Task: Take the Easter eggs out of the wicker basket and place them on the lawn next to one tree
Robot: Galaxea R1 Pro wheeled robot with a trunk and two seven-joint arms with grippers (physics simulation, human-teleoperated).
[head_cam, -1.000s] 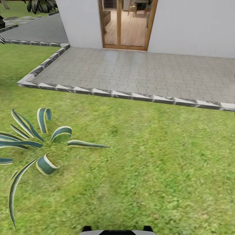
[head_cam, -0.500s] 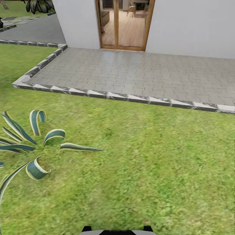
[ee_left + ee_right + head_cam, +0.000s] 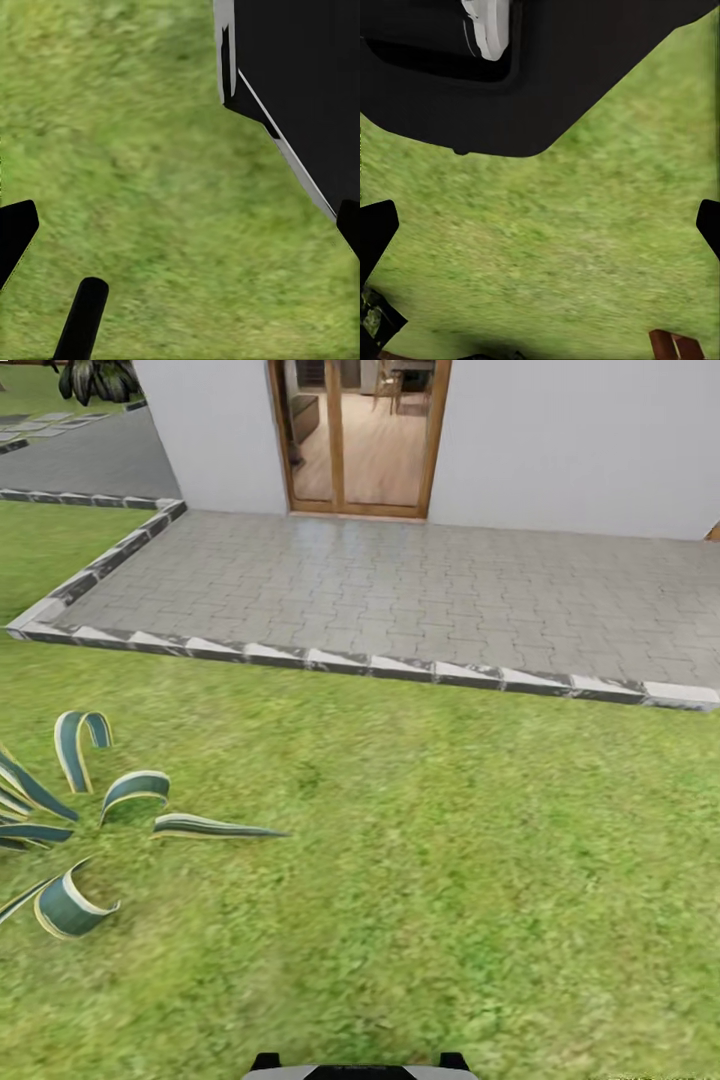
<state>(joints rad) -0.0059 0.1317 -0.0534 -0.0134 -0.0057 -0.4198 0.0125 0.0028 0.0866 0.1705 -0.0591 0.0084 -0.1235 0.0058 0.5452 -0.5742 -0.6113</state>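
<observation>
Mottled lawn meets a paved patio; both grippers' fingers spread over bare grass.

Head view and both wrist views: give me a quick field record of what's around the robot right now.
ground: lawn, mottled green grass
ahead: grey paved patio with a stone kerb
beyond the patio: white house wall, wood-framed glass door
robot's left: striped spiky plant on the grass
left gripper: open, over bare grass
right gripper: open, over grass
eggs, basket, tree: none in sight here
</observation>
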